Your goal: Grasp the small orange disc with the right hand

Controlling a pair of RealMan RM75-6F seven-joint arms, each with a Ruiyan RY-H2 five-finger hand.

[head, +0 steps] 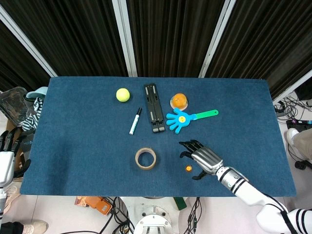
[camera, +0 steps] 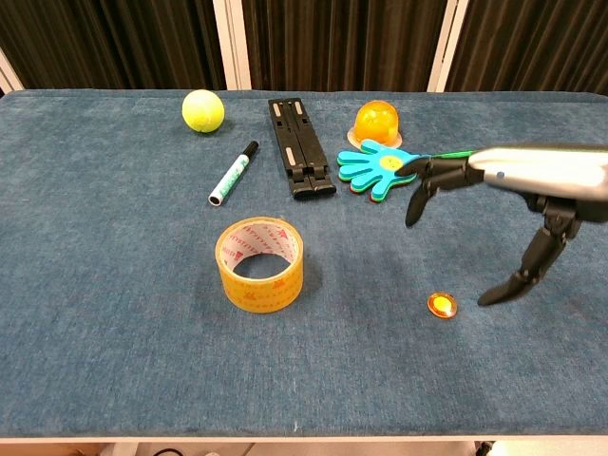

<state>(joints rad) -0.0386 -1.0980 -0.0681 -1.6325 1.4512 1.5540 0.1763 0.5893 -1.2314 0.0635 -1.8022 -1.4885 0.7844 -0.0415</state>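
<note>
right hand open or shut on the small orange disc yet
Open. The right hand hovers above the small orange disc with fingers spread, and the disc lies untouched on the blue table.

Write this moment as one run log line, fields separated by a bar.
phase: approach | right hand: open, above small orange disc, not touching | left hand: idle off table edge | disc: on table

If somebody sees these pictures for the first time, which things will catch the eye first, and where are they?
The right hand draws the eye first: open, it hovers over the table's near right part, its fingers spread above the small orange disc. Next come the bright things on the blue cloth: the tape roll left of the disc, and farther back the hand-shaped clapper and the tennis ball.
</note>
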